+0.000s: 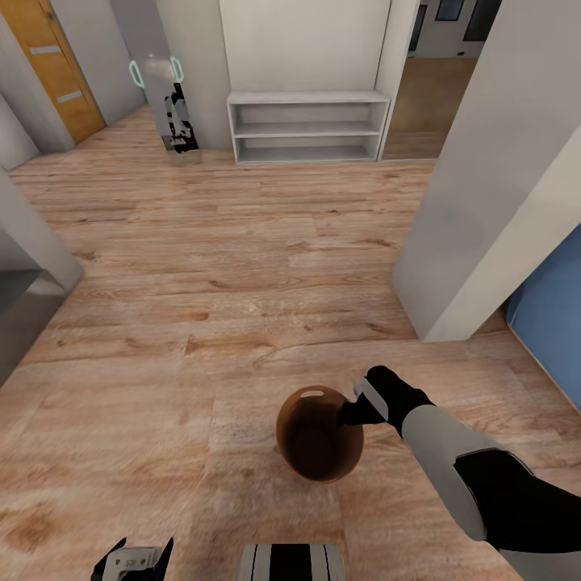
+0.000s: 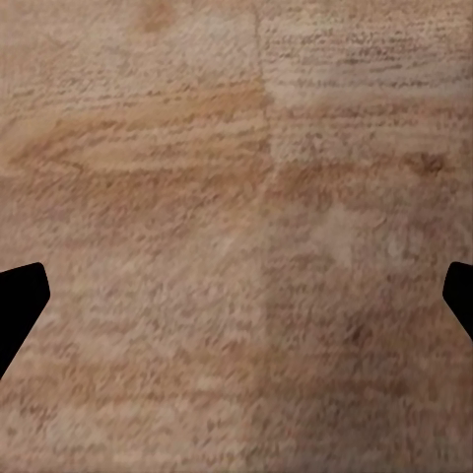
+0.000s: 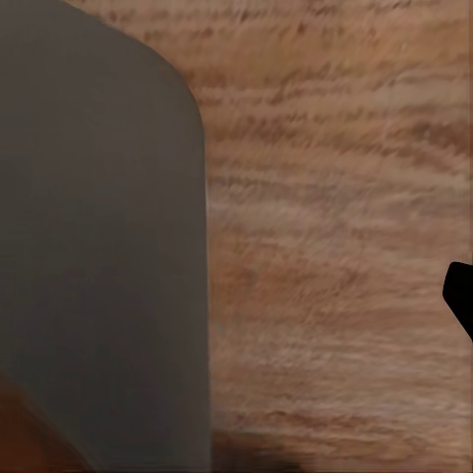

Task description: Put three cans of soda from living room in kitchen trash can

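Here the wooden plank floor [image 1: 202, 307] takes up most of the head view, running back to a white wall with a low, open white shelf unit [image 1: 307, 127] set against it, and a pale pillar [image 1: 484, 202] rises at the right with a blue panel [image 1: 557, 315] beyond it. An orange door [image 1: 52, 68] stands at the far left corner, and a reflective panel [image 1: 161, 81] beside the shelf unit shows a dark upright shape. Nearer the camera, the right arm [image 1: 468, 476] reaches in from the lower right, grey along the forearm and black at the wrist. The tash can [image 1: 319, 436] stands on the floor just ahead of the robot's base, its brown inside facing up and an oval handle slot showing near the far rim. The right end effector [image 1: 355, 410] meets the tash can at its rim on the right side, its fingers open there; in the right wrist view the grey outer wall [image 3: 99, 246] of the tash can fills one side with a sliver of brown at the corner, and one dark fingertip [image 3: 461, 296] shows against the planks. The left end effector [image 1: 133, 561] sits at the bottom edge of the head view, and in the left wrist view its two black fingertips [image 2: 20, 305] stand wide apart over bare floor, holding nothing.
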Robot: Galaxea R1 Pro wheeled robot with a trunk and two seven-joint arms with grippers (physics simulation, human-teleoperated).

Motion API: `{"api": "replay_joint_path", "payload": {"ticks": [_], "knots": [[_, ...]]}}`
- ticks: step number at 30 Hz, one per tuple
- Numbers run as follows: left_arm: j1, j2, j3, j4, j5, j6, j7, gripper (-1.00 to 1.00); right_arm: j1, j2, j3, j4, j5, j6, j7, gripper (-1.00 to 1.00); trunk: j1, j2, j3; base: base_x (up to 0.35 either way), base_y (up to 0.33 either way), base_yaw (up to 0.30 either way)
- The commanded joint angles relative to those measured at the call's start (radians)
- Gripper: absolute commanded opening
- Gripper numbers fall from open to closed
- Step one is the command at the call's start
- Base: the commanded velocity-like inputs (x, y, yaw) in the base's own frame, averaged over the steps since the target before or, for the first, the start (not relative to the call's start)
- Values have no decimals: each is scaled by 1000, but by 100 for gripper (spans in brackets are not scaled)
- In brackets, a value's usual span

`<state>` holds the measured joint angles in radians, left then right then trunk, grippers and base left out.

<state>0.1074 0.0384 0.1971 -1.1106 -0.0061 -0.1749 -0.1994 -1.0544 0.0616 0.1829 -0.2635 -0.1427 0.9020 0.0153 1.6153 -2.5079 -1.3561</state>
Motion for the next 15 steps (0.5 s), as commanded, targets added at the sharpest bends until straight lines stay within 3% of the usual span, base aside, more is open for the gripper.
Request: {"api": "replay_joint_path", "payload": {"ticks": [1,15], "knots": [[0,0,0,0,0,0,0,100,5,0,0,0,0,0,0,100,0,0,0,0,0,0],[0,0,1,0,0,0,0,100,62,-12,-1,9,0,-80,3,100,0,0,0,0,0,0]]}}
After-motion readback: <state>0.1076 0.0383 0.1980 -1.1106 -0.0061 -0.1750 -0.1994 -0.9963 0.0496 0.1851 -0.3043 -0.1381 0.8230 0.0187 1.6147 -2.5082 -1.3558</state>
